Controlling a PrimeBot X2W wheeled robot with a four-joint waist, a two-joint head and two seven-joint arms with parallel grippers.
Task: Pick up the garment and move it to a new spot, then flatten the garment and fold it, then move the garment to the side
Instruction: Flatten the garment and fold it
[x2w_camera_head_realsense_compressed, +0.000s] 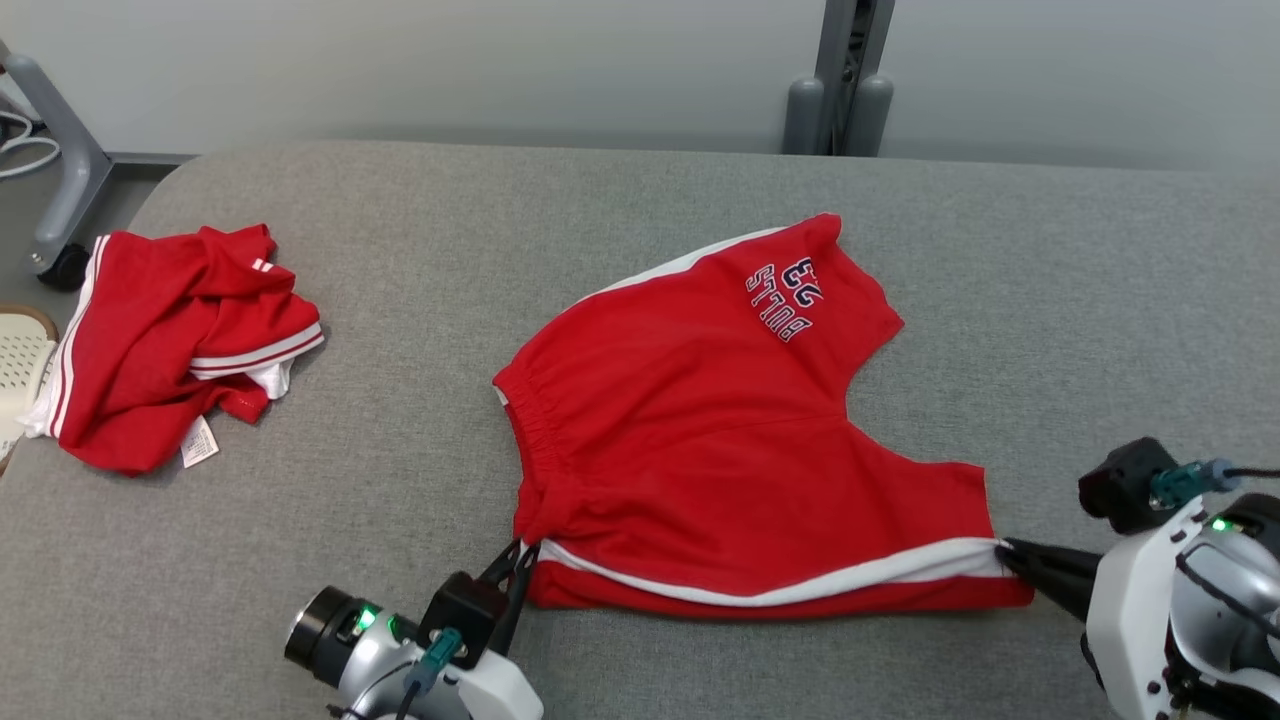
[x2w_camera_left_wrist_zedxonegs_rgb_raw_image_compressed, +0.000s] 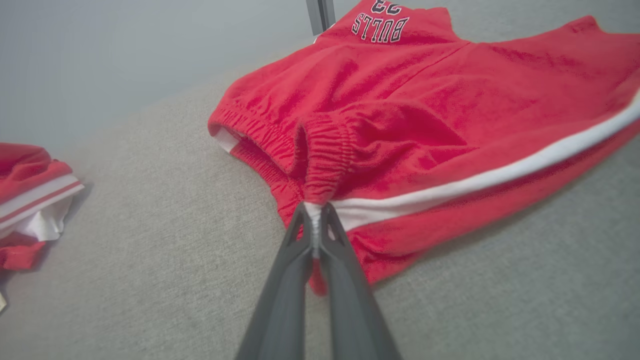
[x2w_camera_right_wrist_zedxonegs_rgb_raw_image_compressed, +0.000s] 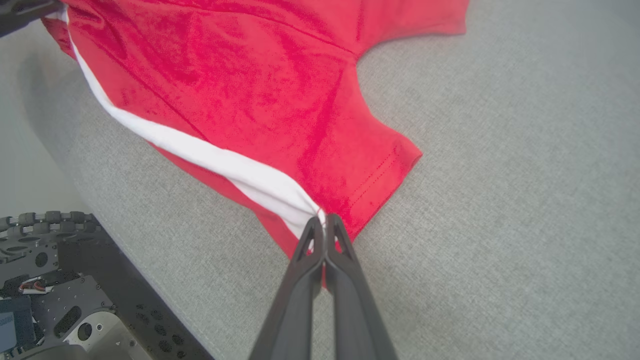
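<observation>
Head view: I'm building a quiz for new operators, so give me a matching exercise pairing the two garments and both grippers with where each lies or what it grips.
Things:
1. red shorts
2. crumpled red garment
3. left gripper
4. right gripper

Places or states:
A. shut on the shorts' leg-hem corner
B. bunched at the far left
C. shut on the shorts' waistband corner
D. spread out in the middle

Pairs: 1-D, 2-B, 3-C, 4-A

"bulls 23" on red shorts (x2w_camera_head_realsense_compressed: 700, 440)
</observation>
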